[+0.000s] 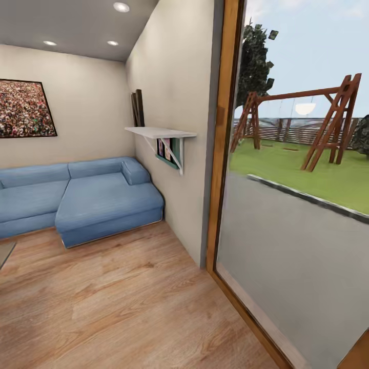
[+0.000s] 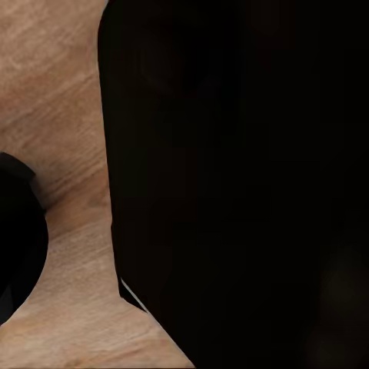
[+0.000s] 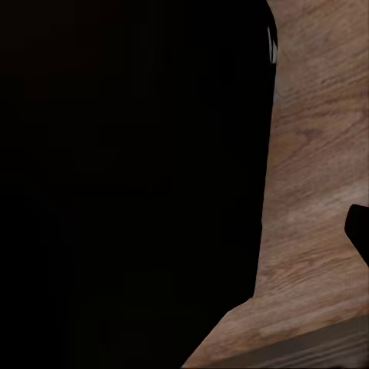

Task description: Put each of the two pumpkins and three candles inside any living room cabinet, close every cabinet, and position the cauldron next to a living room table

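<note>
I am facing a corner of the living room, with its light wood plank floor [image 1: 128, 307] and a blue corner sofa [image 1: 97, 200] against the pale walls. The pumpkins, candles, cabinet and cauldron are out of view. In the left wrist view a large black bulk [image 2: 246, 184] stands close over the wood floor [image 2: 61, 92]. The right wrist view has a similar black mass [image 3: 131, 184] beside the plank floor [image 3: 315, 154].
A white wall shelf [image 1: 161, 133] juts out from the wall end right of the sofa. A tall glass door [image 1: 287, 256] in a wooden frame [image 1: 223, 154] fills the right side, with a lawn and swing set outside. A framed picture [image 1: 24, 108] hangs above the sofa. A grey corner [image 1: 5, 251] pokes in at the left edge.
</note>
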Controlling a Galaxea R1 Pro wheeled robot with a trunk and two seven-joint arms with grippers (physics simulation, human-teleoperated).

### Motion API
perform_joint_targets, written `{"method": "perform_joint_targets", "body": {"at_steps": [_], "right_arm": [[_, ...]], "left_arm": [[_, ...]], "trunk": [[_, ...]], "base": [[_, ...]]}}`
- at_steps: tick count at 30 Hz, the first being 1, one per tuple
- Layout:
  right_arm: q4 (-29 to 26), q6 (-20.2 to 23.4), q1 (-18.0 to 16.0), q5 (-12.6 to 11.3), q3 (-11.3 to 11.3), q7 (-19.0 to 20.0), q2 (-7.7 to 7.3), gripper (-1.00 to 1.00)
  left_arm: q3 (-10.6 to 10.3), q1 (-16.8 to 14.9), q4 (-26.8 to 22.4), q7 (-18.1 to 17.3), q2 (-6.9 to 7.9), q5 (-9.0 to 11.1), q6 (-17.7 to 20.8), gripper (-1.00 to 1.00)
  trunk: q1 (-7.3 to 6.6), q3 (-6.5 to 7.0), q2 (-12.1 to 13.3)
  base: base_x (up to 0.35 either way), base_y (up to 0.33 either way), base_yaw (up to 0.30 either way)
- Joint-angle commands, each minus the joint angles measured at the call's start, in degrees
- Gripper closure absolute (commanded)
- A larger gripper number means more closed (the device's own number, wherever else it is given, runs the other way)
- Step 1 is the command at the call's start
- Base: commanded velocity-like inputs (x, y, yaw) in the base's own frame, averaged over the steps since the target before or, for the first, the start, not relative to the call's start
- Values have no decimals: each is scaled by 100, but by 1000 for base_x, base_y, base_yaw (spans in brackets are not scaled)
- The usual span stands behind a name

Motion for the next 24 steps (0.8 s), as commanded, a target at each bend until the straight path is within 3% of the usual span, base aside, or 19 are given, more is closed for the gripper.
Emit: {"method": "perform_joint_targets", "body": {"at_steps": [1,4,15,24], "right_arm": [[33,-33,-7,-19,-10,26,33,-100],[24,-130,-8,-23,-12,22,62,-100],[9,-483,-10,-68,-57,9,9,-100],[-17,-510,-13,-54,-44,10,9,-100]], "left_arm": [[3,33,-33,-26,33,0,-33,-100],[15,42,-130,-26,75,4,-130,-100],[28,42,-228,-26,-8,9,-297,-100],[18,40,-235,-26,1,9,-316,-100]], "trunk": [[0,-3,-3],[0,-3,-3],[0,-3,-3],[0,-3,-3]], "base": [[0,0,0],[0,0,0],[0,0,0],[0,0,0]]}}
